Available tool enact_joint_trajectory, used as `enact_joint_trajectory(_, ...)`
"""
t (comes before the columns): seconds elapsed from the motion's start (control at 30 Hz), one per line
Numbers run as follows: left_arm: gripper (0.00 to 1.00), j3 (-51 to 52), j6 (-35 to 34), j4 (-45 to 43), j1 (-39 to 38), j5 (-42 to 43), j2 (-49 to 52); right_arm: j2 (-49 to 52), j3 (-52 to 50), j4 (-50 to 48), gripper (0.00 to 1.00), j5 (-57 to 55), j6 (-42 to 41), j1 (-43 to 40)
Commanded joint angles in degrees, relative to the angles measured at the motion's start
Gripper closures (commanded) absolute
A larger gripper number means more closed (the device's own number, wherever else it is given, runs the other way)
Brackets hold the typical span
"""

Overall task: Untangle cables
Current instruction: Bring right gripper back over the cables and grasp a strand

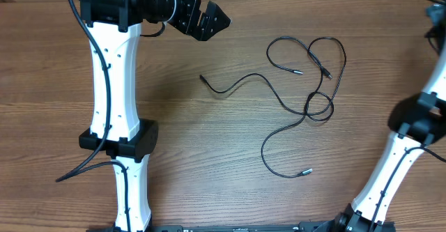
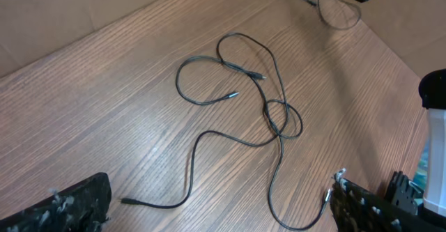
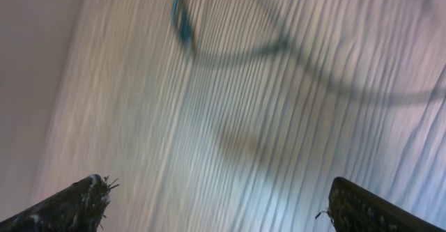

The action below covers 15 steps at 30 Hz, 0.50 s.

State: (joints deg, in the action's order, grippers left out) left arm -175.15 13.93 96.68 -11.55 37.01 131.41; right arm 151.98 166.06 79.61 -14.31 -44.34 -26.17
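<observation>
The cables [image 1: 309, 111] lie loose on the wood-grain worktop [image 1: 209, 148], right of centre in the overhead view, and they cross in one small knot. The left pincer [image 2: 219, 190] is spread wide, holds nothing and is well apart from them. The right pincer [image 3: 216, 187] is also wide and empty, though its view is blurred. Loops lie at the far side. One strand runs left and another runs toward the near edge.
</observation>
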Motion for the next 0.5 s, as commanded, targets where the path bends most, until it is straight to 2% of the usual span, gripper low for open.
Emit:
enact_joint_trajectory(0.0,0.00,-0.39,1.29,0.11,-0.26,-1.75,0.70,-0.98,0.63,4.00,0.00,1.22,0.98,5.95)
enact_joint_trajectory(0.27,0.00,-0.39,1.29,0.09,-0.11,-4.20,0.70,-0.33,-0.15,16.61,0.00,3.72,7.34,18.25)
enact_joint_trajectory(0.37,0.00,-0.39,1.29,0.11,-0.11,-4.20,0.70,-0.17,-2.51,17.46,0.00,3.54,11.69,22.32)
enact_joint_trajectory(0.47,0.00,-0.39,1.29,0.11,-0.11,-4.20,0.70,-0.13,-6.78,17.11,0.00,1.86,10.91,24.85)
